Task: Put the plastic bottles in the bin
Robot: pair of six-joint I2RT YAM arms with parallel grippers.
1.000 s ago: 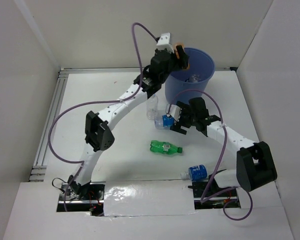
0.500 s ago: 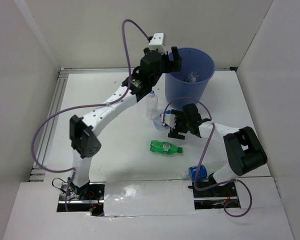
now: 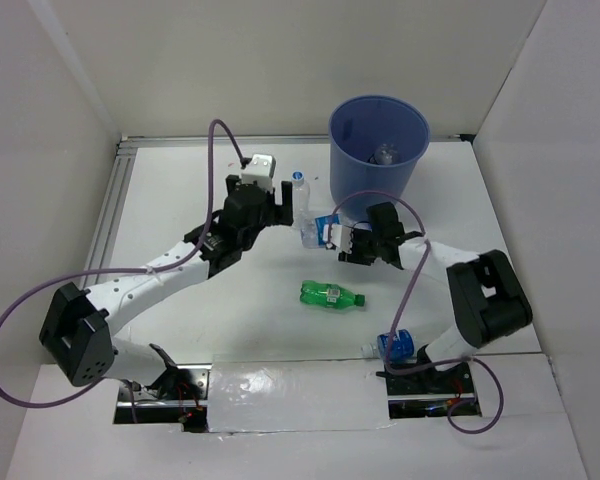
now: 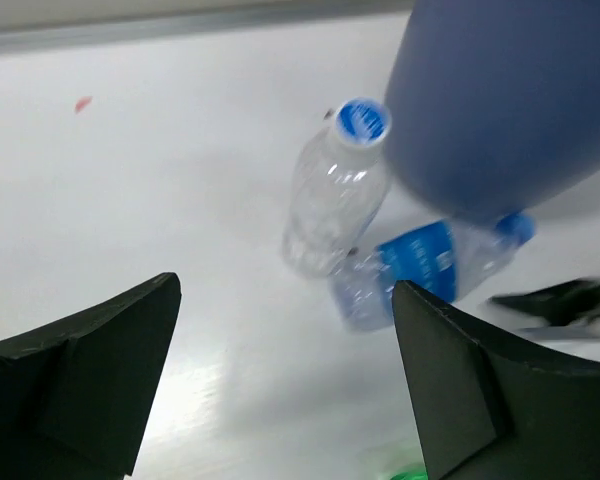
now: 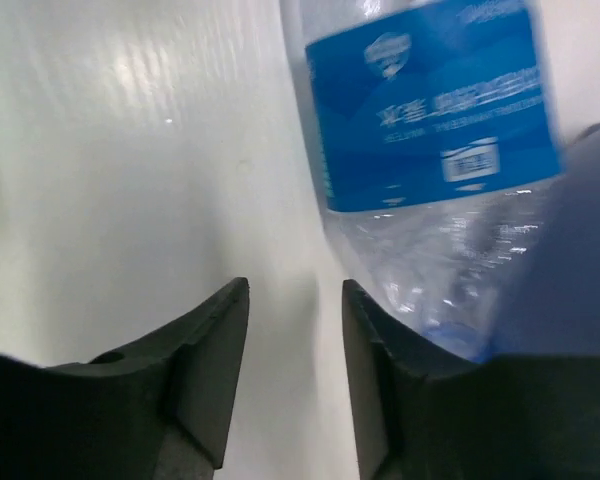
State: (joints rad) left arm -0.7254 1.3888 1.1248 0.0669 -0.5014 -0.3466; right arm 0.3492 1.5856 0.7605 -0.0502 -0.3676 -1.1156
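Note:
The blue bin (image 3: 378, 140) stands at the back with a clear bottle (image 3: 385, 153) inside. A clear bottle (image 3: 300, 195) (image 4: 335, 195) stands upright left of the bin (image 4: 510, 90). A blue-labelled bottle (image 3: 323, 231) (image 4: 430, 265) (image 5: 430, 120) lies by the bin's base. My left gripper (image 3: 283, 207) (image 4: 285, 300) is open and empty, just left of these two. My right gripper (image 3: 342, 243) (image 5: 295, 290) is low at the lying bottle; its jaws stand narrowly apart over bare table, with the bottle outside the right finger (image 5: 400, 370). A green bottle (image 3: 330, 295) and a squat blue-labelled one (image 3: 393, 345) lie nearer.
White walls enclose the table on three sides. A metal rail (image 3: 100, 250) runs along the left edge. Purple cables loop off both arms. The right arm's base link (image 3: 490, 300) stands near the squat bottle.
The left arm swung down from over the bin to well above the table beside the upright bottle, its jaws opened, and the orange thing it held is gone. The right jaws narrowed beside the lying bottle.

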